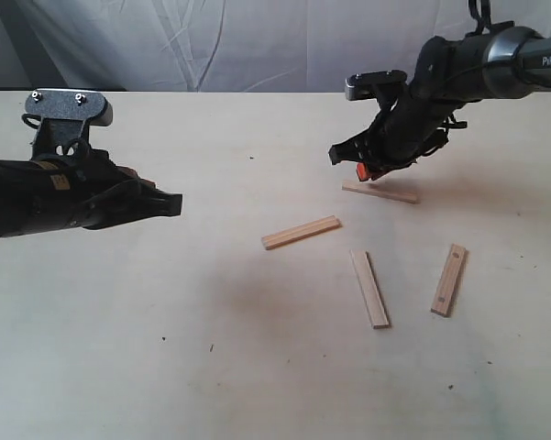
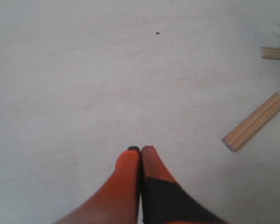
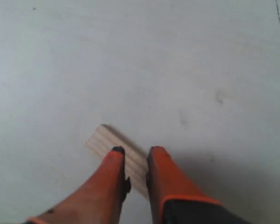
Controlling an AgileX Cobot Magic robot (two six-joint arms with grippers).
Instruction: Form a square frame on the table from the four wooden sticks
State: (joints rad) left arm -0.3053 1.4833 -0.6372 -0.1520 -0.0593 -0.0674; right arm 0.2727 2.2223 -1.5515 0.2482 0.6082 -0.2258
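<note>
Wooden sticks (image 1: 301,232) pale, flat, scattered.

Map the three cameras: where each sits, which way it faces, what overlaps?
Exterior: off the arms, looking down across the table toward the backdrop; left arm and right arm show.
Left wrist: on left arm, facing down past shut left pincer at bare table.
Right wrist: on right arm, facing down past parted right pincer onto the far stick.
Shared: far stick appears in all three.
</note>
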